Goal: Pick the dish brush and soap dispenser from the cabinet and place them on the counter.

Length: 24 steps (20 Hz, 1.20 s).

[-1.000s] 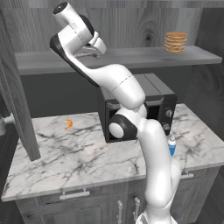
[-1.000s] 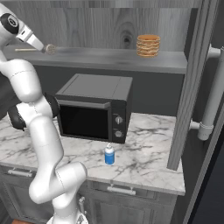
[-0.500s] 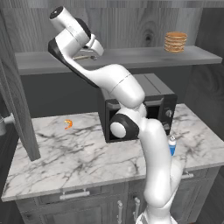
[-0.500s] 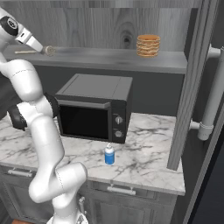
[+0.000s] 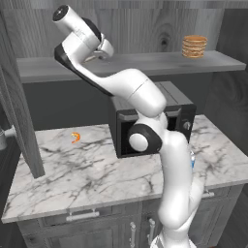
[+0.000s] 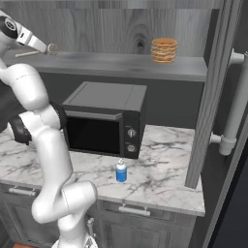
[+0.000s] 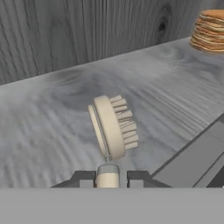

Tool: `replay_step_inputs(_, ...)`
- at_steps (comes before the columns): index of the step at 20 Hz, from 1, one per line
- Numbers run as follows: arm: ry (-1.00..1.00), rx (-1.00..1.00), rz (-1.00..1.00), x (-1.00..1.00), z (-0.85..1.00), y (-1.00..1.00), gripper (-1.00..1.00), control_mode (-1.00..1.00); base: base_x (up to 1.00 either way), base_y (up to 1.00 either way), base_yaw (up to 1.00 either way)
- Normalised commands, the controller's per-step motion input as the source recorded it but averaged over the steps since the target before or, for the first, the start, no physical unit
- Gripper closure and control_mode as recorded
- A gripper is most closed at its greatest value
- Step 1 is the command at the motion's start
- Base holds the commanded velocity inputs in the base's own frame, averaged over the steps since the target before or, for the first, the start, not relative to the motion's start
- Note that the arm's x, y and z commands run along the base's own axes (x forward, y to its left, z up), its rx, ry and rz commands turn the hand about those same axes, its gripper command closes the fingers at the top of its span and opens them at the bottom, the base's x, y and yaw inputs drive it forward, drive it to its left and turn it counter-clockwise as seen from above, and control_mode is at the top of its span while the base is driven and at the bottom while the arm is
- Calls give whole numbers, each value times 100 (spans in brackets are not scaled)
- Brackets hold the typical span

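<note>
Moved: arm, slightly | jaws clamp dish brush [image 7: 113,127] handle | above shelf [image 7: 52,131], discs [image 7: 209,31] well apart

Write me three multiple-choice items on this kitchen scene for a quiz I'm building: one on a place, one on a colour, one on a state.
1. Where does the soap dispenser stand?
A. on the cabinet shelf
B. on the counter in front of the microwave
C. on top of the microwave

2. What colour is the soap dispenser's body?
A. blue
B. orange
C. grey

3. What are the jaws of the gripper doing?
A. open above the counter
B. shut on nothing
C. shut on the dish brush

Answers:
1 B: the right base view shows it on the marble near the microwave door.
2 A: blue below a white pump.
3 C: the hand view shows the handle clamped between the fingertips, above the shelf.
</note>
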Motion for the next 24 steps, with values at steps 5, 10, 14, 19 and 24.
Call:
replay_step_inputs(5,-15,-2,16,-38,-4,-27,100,-100,0,0,0)
replay_step_inputs(10,-13,-3,16,-42,-1,-38,100,-100,0,0,0)
replay_step_inputs(14,-12,-4,15,-44,0,-48,100,-100,0,0,0)
replay_step_inputs(19,-12,-4,13,-50,0,-49,100,-100,0,0,0)
replay_step_inputs(24,-10,-3,11,-50,0,-45,100,-100,0,0,0)
